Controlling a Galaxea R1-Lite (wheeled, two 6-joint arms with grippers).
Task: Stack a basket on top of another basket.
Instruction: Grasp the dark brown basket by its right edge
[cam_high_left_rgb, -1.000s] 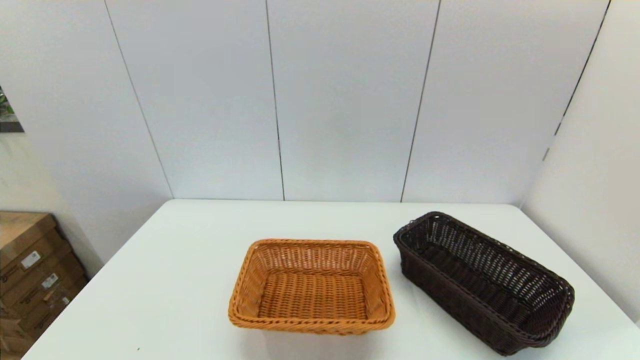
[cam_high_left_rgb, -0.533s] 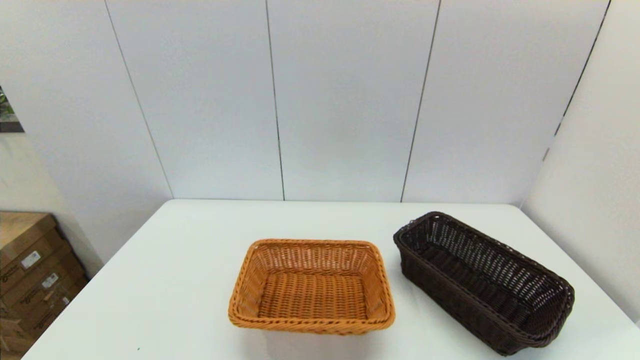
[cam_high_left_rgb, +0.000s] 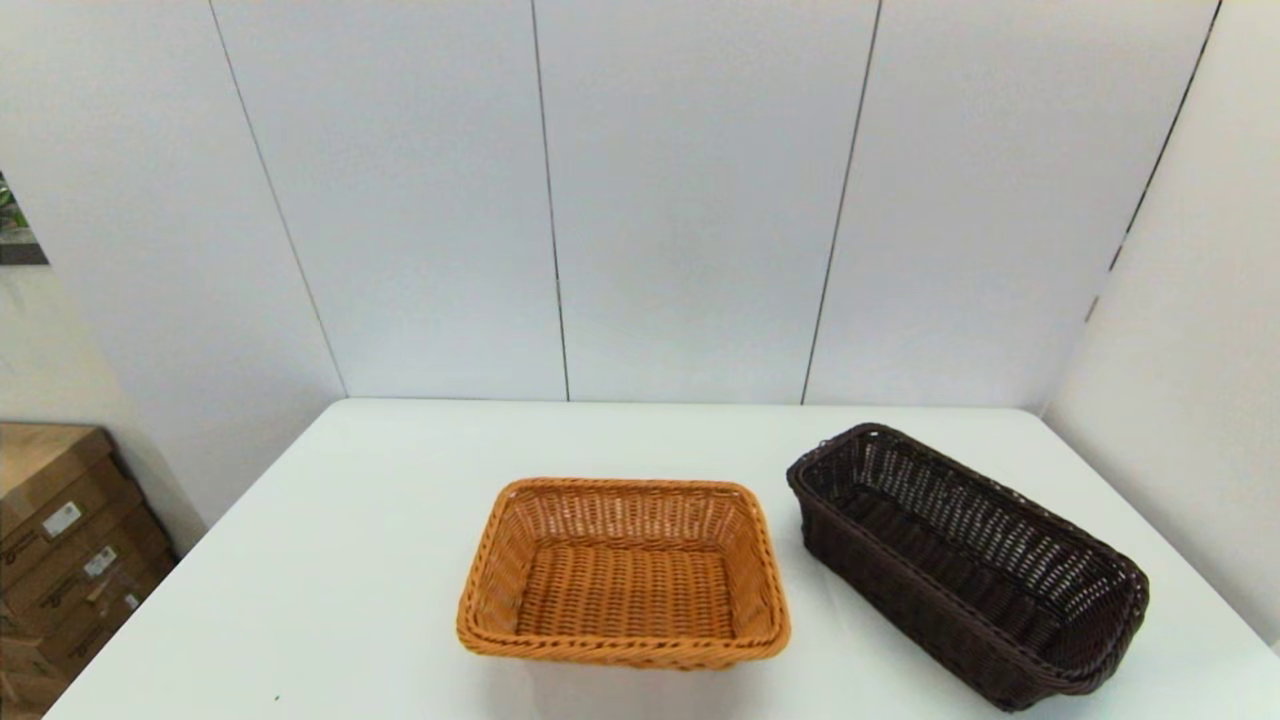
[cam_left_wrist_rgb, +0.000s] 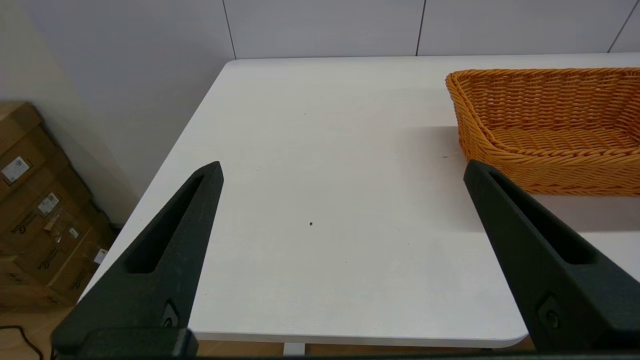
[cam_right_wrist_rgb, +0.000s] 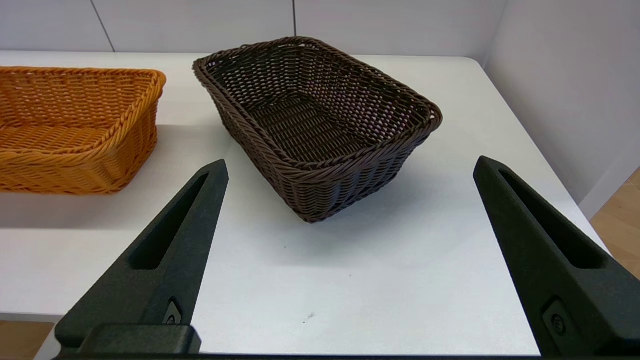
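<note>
While both arms are waiting off the near edge of the worktop (cam_high_left_rgb: 350, 560), I am seeing the dark basket (cam_high_left_rgb: 965, 565) sitting at its right side, just beside the orange basket (cam_high_left_rgb: 622, 572), apart. Left pincer (cam_left_wrist_rgb: 342, 167) and right pincer (cam_right_wrist_rgb: 350, 165) are both spread wide, holding nothing.

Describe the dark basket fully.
The dark basket is a rectangular, nearly black-brown wicker piece with open-weave sides, a tighter woven floor and a braided rim. It is empty, upright and turned at an angle on the white table, to the robot's right of the orange basket, apart from it. Nothing but the table touches it.
</note>
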